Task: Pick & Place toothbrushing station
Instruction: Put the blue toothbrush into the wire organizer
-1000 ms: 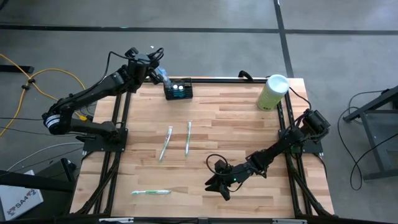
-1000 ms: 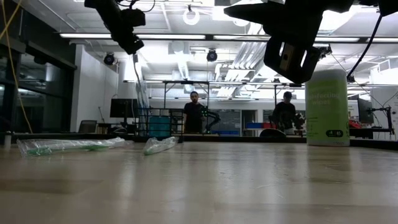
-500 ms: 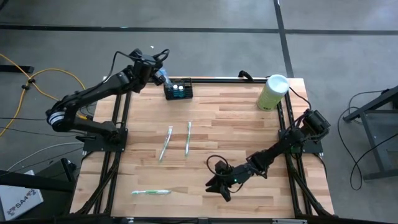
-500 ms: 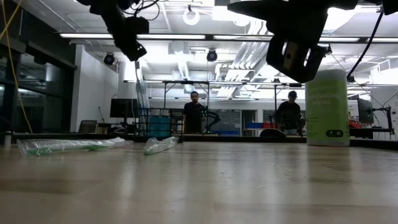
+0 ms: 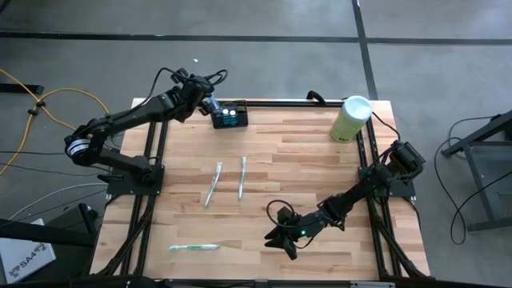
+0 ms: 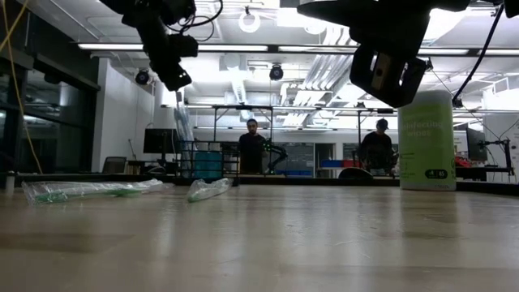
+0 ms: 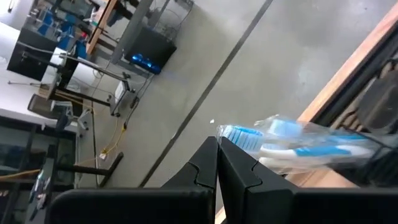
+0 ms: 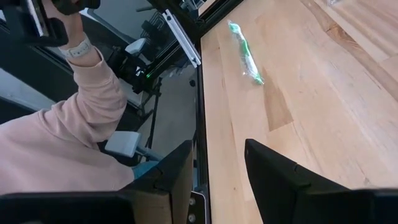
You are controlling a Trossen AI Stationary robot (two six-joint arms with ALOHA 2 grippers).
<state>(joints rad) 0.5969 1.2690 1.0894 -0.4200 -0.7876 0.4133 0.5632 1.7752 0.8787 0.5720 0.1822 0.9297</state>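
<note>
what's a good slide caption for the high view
Left pincer holds a wrapped blue toothbrush beside the black toothbrushing station; right pincer hangs open.

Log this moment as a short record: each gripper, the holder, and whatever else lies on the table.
left gripper: shut, holding a wrapped blue toothbrush by the holder at the far edge
right gripper: open, empty, over the near right part of the table
holder: black, far edge
wrapped toothbrushes: two side by side mid-table, a green one at the near left
green cylinder: upright, far right corner
</note>
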